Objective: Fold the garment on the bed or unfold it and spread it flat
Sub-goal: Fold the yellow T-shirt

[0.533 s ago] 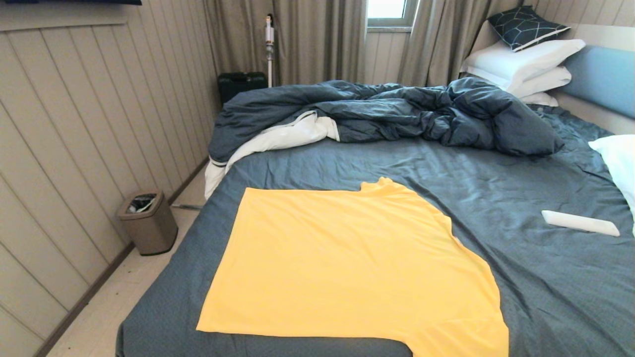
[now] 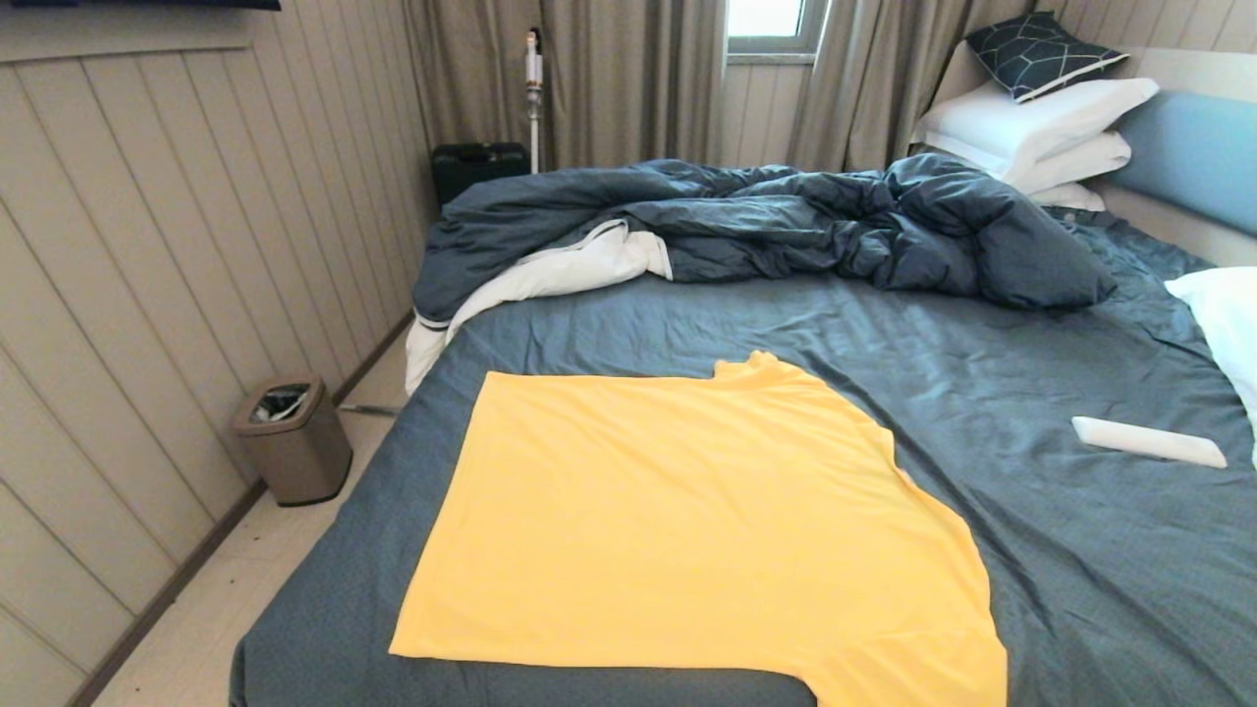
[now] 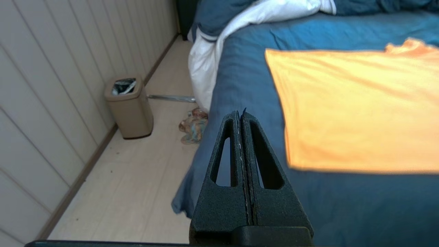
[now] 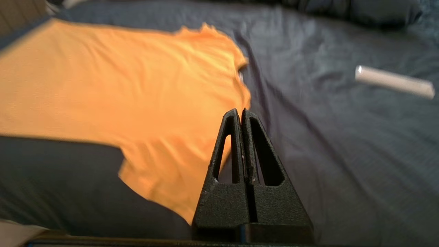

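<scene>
The yellow T-shirt lies flat on the dark blue-grey bed, spread out open, with one sleeve reaching toward the near edge. It also shows in both wrist views, as the T-shirt and the T-shirt. Neither gripper appears in the head view. My left gripper is shut and empty, held above the bed's near left corner, apart from the shirt. My right gripper is shut and empty too, hovering above the sleeve's right edge.
A rumpled dark blue duvet lies across the far side. White pillows and a patterned cushion sit by the headboard. A white remote rests on the sheet at right. A beige bin stands on the floor at left.
</scene>
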Controlling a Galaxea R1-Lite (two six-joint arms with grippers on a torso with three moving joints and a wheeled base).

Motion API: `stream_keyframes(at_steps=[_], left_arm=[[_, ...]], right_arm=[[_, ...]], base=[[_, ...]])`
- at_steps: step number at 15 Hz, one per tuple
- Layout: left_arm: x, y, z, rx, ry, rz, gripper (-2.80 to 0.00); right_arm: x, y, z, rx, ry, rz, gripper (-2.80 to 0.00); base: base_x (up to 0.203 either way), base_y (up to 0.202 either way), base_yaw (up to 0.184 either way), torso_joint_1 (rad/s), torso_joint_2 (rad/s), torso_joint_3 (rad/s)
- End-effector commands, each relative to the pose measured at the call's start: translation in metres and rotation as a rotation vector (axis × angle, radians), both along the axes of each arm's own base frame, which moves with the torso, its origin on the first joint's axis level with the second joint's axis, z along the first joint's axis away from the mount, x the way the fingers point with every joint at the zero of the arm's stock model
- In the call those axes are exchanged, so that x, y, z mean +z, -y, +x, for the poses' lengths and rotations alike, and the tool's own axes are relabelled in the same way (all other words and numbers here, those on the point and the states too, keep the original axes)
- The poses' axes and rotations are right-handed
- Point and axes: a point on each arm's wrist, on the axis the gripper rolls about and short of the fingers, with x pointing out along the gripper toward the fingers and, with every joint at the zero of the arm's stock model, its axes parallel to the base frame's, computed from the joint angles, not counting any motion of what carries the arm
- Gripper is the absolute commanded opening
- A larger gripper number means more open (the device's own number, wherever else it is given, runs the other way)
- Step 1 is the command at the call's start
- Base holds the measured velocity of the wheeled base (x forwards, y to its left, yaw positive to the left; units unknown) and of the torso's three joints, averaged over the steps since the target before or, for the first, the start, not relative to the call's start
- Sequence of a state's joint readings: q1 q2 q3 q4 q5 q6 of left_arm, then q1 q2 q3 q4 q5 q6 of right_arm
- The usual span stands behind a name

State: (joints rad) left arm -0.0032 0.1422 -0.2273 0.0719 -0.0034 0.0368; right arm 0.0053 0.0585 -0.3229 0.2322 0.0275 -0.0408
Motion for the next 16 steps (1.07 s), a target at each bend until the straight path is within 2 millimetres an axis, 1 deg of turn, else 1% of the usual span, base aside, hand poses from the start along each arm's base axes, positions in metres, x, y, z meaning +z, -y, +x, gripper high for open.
stream_keyframes(at_steps=[1, 3, 4, 5, 6, 7, 9, 11, 12, 13, 14, 16], left_arm=[[0.04, 0.0, 0.027, -0.003, -0.119, -0.001, -2.8], [0.069, 0.001, 0.06, -0.016, -0.207, -0.009, -2.8], [0.081, 0.001, 0.082, -0.033, -0.257, -0.03, -2.8], [0.09, 0.002, 0.105, -0.054, -0.311, -0.066, -2.8], [0.095, 0.003, 0.127, -0.076, -0.369, -0.104, -2.8], [0.096, 0.006, 0.15, -0.104, -0.443, -0.141, -2.8], [0.086, 0.02, 0.189, -0.172, -0.606, -0.205, -2.8], [0.068, 0.044, 0.219, -0.24, -0.757, -0.234, -2.8], [0.059, 0.056, 0.23, -0.265, -0.819, -0.24, -2.8], [0.051, 0.069, 0.239, -0.29, -0.874, -0.241, -2.8], [0.046, 0.081, 0.246, -0.315, -0.909, -0.242, -2.8], [0.037, 0.096, 0.257, -0.336, -0.961, -0.242, -2.8]], right_arm=[[0.045, 0.0, -0.001, 0.026, -0.05, 0.022, -2.8], [0.079, -0.001, 0.023, 0.056, -0.169, 0.113, -2.8], [0.093, -0.001, 0.041, 0.07, -0.239, 0.162, -2.8], [0.104, -0.002, 0.061, 0.076, -0.311, 0.205, -2.8], [0.11, -0.004, 0.082, 0.074, -0.378, 0.241, -2.8], [0.114, -0.005, 0.105, 0.058, -0.453, 0.277, -2.8], [0.108, -0.003, 0.151, -0.022, -0.595, 0.345, -2.8], [0.091, 0.012, 0.193, -0.121, -0.718, 0.421, -2.8], [0.084, 0.025, 0.206, -0.151, -0.756, 0.479, -2.8], [0.077, 0.038, 0.214, -0.14, -0.784, 0.539, -2.8], [0.071, 0.049, 0.217, -0.117, -0.802, 0.577, -2.8], [0.055, 0.058, 0.223, -0.089, -0.862, 0.562, -2.8]], base=[[0.0, 0.0, 0.0, 0.0, 0.0, 0.0], [0.0, 0.0, 0.0, 0.0, 0.0, 0.0], [0.0, 0.0, 0.0, 0.0, 0.0, 0.0], [0.0, 0.0, 0.0, 0.0, 0.0, 0.0], [0.0, 0.0, 0.0, 0.0, 0.0, 0.0], [0.0, 0.0, 0.0, 0.0, 0.0, 0.0], [0.0, 0.0, 0.0, 0.0, 0.0, 0.0], [0.0, 0.0, 0.0, 0.0, 0.0, 0.0], [0.0, 0.0, 0.0, 0.0, 0.0, 0.0], [0.0, 0.0, 0.0, 0.0, 0.0, 0.0], [0.0, 0.0, 0.0, 0.0, 0.0, 0.0], [0.0, 0.0, 0.0, 0.0, 0.0, 0.0]])
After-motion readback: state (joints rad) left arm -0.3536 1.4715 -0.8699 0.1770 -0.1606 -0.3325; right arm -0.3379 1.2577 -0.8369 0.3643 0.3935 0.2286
